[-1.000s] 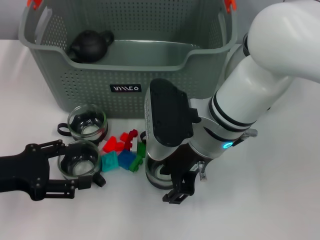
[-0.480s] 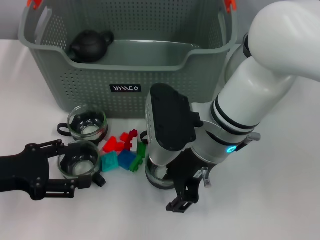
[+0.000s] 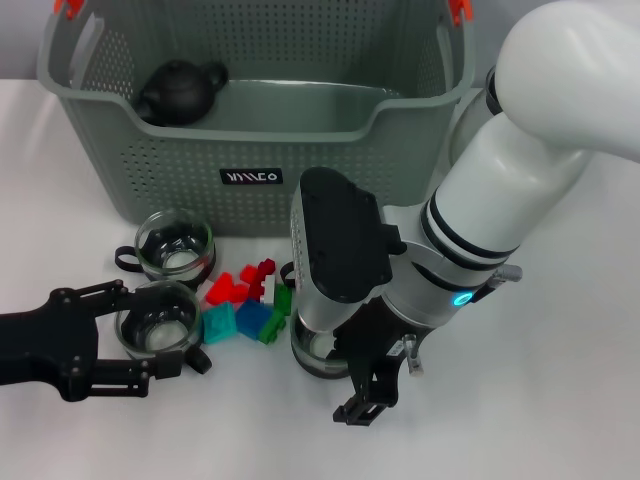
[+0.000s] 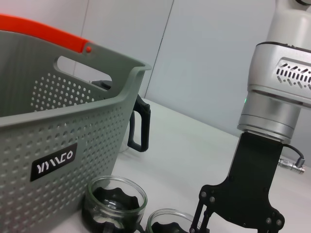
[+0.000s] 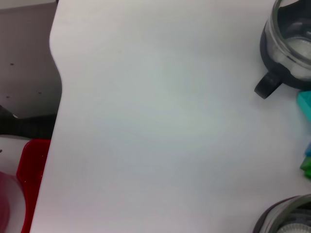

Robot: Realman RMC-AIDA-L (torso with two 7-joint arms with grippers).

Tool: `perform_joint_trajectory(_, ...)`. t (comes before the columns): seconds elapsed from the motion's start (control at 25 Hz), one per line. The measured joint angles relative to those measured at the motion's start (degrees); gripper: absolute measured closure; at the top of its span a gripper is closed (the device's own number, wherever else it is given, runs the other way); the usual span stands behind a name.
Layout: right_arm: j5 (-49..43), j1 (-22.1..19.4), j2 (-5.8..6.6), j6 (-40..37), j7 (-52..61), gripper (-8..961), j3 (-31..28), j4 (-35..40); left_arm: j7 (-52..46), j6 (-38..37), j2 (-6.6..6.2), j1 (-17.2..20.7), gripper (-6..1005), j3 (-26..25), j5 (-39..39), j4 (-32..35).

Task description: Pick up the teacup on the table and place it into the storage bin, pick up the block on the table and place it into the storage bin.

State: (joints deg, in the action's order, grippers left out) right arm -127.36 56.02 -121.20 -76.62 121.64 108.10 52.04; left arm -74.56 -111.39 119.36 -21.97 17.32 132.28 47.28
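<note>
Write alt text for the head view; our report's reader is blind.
Two grippers work at glass cups before a grey basket: the left gripper brackets one cup, the right gripper reaches another. Colored blocks lie between; a teapot sits inside.

right arm's black housing (image 3: 335, 235) covering most of a glass teacup (image 3: 318, 350), storage bin (image 3: 250, 130) top cropped, perhaps more blocks hidden

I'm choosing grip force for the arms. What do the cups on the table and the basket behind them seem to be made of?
The teacups look like clear glossy glass with black, probably plastic, bases and handles: you can see through their walls. The storage bin looks like matte grey-green moulded plastic, judging by its perforated walls.
</note>
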Motion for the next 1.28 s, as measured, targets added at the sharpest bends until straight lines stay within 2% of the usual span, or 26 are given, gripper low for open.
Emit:
perform_joint_trajectory(0.4, -0.47, 0.08, 0.0, 0.25, 0.12, 351, 0.21, 0.0, 0.03, 0.06, 0.0, 0.0, 78, 0.0, 0.0, 0.0)
perform_joint_trajectory(0.84, -2.27, 0.05, -0.03, 0.78, 1.22, 817, 0.43, 0.05, 0.08, 0.55, 0.0, 0.01, 78, 0.0, 0.0, 0.0)
perform_joint_trajectory(1.16, -2.05, -1.29, 0.21, -1.34, 1.68, 889, 0.24, 3.99, 0.19, 0.43, 0.0, 0.0, 78, 0.0, 0.0, 0.0)
perform_joint_trajectory(1.28, -1.54, -1.66, 0.31, -2.97, 1.71, 889, 0.03, 5.17, 0.21, 0.33, 0.0, 0.0, 78, 0.0, 0.0, 0.01)
